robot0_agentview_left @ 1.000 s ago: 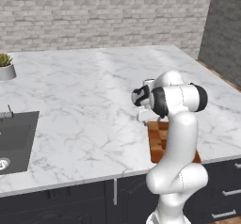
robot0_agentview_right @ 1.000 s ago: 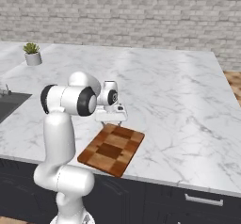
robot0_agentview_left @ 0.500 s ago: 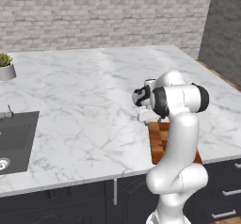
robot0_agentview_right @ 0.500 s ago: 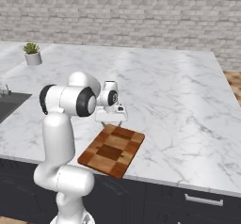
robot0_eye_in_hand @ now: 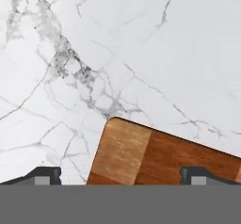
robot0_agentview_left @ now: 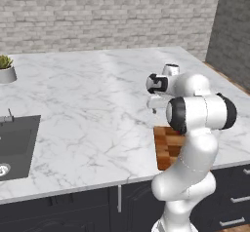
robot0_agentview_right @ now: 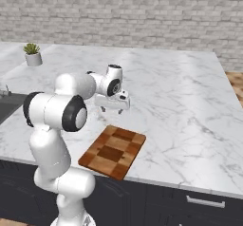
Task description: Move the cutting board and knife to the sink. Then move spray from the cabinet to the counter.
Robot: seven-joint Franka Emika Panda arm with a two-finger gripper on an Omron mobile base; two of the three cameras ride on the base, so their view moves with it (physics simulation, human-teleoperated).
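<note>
As you look from the front edge of the counter [robot0_agentview_right: 190, 106], the cutting board [robot0_agentview_right: 114, 151] comes first: it lies flat near that edge, turned at a slant, with 1 corner reaching close to the lip above the dark cabinet fronts [robot0_agentview_right: 156, 206]. In the left base view your own arm covers most of it, and you see just its left part [robot0_agentview_left: 166, 145]. Just beyond and above the board's far end hangs your gripper [robot0_agentview_right: 112, 109], pointing down at the marble; its 2 finger tips [robot0_eye_in_hand: 46, 175] stand wide apart and released, with nothing between them. In the hand view a rounded corner of the board [robot0_eye_in_hand: 141, 152] sits between those tips, with bare veined stone ahead of it.

Farther to your left, well apart from the board, the sink [robot0_agentview_left: 14, 145] is sunk into the counter, and you can see part of its round silver drain at the edge of the picture. At the far left of the counter stands a small potted plant [robot0_agentview_right: 32, 54]. Behind everything runs a grey brick wall [robot0_agentview_right: 123, 14].
</note>
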